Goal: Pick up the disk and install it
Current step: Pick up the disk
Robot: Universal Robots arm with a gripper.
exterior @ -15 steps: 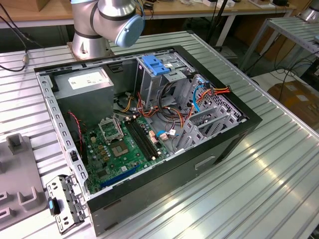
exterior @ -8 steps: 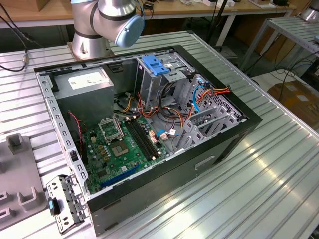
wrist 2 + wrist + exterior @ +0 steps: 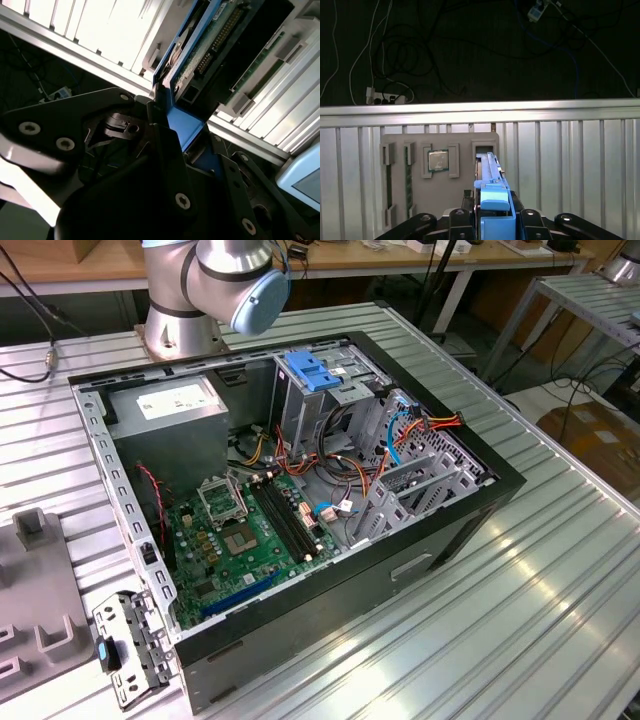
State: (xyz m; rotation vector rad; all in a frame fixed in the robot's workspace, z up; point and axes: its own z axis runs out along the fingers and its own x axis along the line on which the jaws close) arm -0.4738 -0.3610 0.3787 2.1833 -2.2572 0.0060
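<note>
In the first wrist view the disk [image 3: 489, 172] stands on edge, its blue side rail facing the camera. It reaches from the slot in a grey holder [image 3: 451, 144] back to my gripper [image 3: 492, 212]. The black fingers [image 3: 466, 214] press on both of its sides. In the second wrist view the disk [image 3: 212, 42] shows its green circuit-board face and blue rail, clamped in my gripper [image 3: 181, 125]. I cannot tell whether its far end still sits in the slot. In the exterior view the open computer case [image 3: 440, 530] lies on the table.
The grey holder also carries a processor chip [image 3: 439, 161] and memory sticks [image 3: 409, 180]. Inside the case are a tall drive cage with a blue latch [image 3: 316, 374], a power-supply box [image 3: 172, 406], a green motherboard [image 3: 235, 540] and loose cables. The arm's base [image 3: 185, 310] stands behind the case.
</note>
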